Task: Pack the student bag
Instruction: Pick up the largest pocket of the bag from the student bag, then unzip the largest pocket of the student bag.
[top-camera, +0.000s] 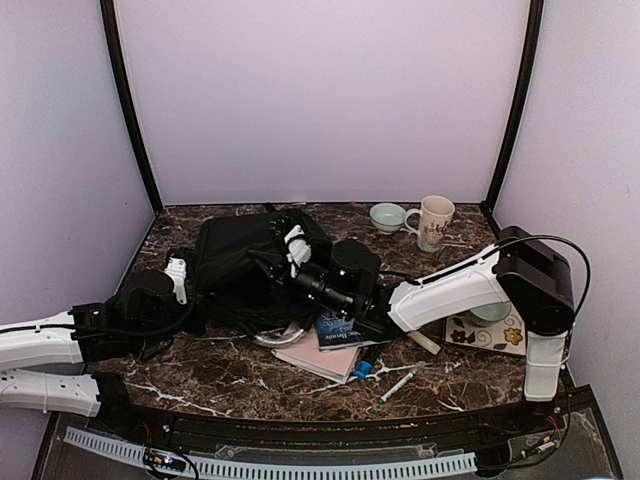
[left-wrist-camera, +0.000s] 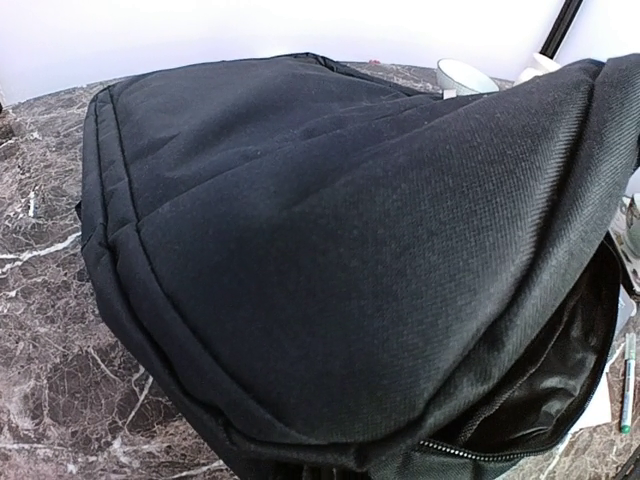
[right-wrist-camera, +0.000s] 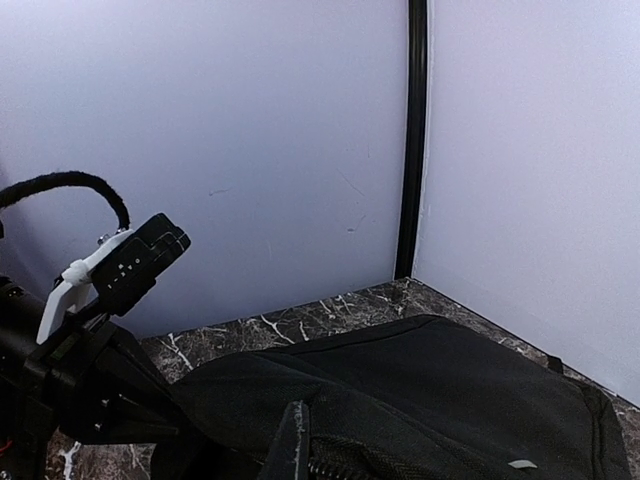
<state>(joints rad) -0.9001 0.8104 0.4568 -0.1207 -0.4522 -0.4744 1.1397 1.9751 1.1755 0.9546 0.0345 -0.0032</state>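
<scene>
The student bag (top-camera: 235, 262) lies black and soft at the centre left of the table. My right gripper (top-camera: 288, 252) reaches over it from the right. In the right wrist view one finger (right-wrist-camera: 293, 445) is pressed against the bag's zipper edge (right-wrist-camera: 345, 468), shut on the fabric and holding the flap up. My left gripper (top-camera: 178, 274) is at the bag's left edge. In the left wrist view the bag (left-wrist-camera: 330, 230) fills the frame and hides my fingers. The fabric puckers at the bottom centre, as if pinched. The zipper mouth (left-wrist-camera: 560, 400) gapes open at the lower right.
A blue book (top-camera: 340, 330), a pink notebook (top-camera: 320, 356), a small blue object (top-camera: 362, 368) and a marker (top-camera: 400, 383) lie in front of the bag. A mug (top-camera: 435, 220) and bowl (top-camera: 387, 215) stand at the back right. A floral plate (top-camera: 487, 332) sits under the right arm.
</scene>
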